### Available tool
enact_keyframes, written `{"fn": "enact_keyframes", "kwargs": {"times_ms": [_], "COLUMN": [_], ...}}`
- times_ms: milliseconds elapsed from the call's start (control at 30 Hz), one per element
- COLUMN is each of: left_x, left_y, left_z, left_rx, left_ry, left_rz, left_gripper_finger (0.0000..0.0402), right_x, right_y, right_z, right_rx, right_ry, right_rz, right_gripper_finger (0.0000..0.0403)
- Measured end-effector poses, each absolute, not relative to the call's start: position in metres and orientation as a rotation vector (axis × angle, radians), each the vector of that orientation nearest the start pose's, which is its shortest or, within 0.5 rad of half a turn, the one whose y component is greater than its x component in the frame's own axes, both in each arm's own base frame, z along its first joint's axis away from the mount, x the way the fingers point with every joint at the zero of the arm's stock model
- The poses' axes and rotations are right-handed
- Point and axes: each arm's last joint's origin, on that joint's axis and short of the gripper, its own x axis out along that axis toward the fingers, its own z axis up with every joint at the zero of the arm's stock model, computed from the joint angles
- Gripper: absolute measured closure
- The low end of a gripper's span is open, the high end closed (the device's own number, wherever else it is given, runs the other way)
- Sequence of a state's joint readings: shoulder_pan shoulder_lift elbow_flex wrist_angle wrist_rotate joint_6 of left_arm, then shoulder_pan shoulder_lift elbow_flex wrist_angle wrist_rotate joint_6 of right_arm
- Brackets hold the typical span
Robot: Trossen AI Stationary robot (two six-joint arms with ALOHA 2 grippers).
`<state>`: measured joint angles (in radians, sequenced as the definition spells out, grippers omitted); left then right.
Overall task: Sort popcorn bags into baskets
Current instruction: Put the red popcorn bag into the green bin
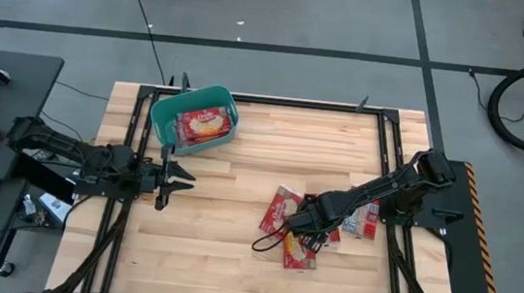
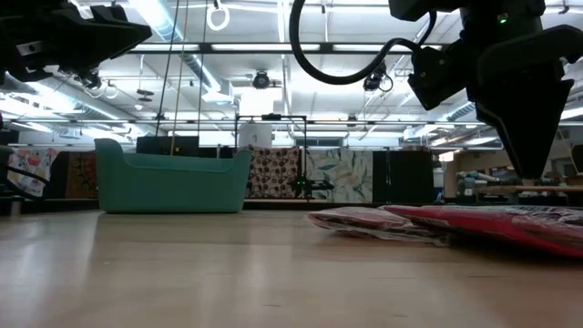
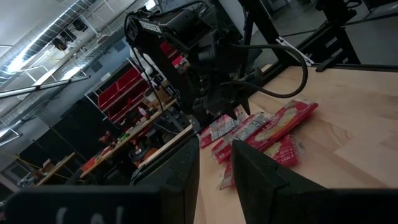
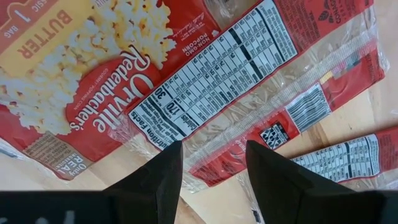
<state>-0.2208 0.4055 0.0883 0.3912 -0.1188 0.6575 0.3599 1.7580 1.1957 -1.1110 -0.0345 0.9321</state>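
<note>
two dark jointed arms, matte black links, looping black cable by the right hand [image 1: 304,227], tapered black fingers [image 4: 152,180]

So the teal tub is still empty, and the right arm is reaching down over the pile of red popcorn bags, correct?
Not quite: the teal tub is not empty. The high view shows a popcorn bag already lying in it. The rest holds: the right tool is down over the pile of red popcorn bags.
</note>
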Motion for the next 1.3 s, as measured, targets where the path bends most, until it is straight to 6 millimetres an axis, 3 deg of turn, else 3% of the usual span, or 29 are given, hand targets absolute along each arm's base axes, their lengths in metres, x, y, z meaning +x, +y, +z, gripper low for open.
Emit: {"fn": "enact_keyframes", "kwargs": {"times_ms": [1300], "left_x": [0.1228], "left_y": [-0.0241], "left_z": [0.1954], "left_rx": [0.644], "left_ry": [-0.104], "left_rz": [-0.074], "left_gripper_finger": [0.0304], "right_x": [0.2824], "right_y": [0.1068], "right_z": [0.1864], "right_rx": [0.427], "right_ry": [1.589], "right_rz": [-0.471], "right_gripper_finger": [0.0221]}}
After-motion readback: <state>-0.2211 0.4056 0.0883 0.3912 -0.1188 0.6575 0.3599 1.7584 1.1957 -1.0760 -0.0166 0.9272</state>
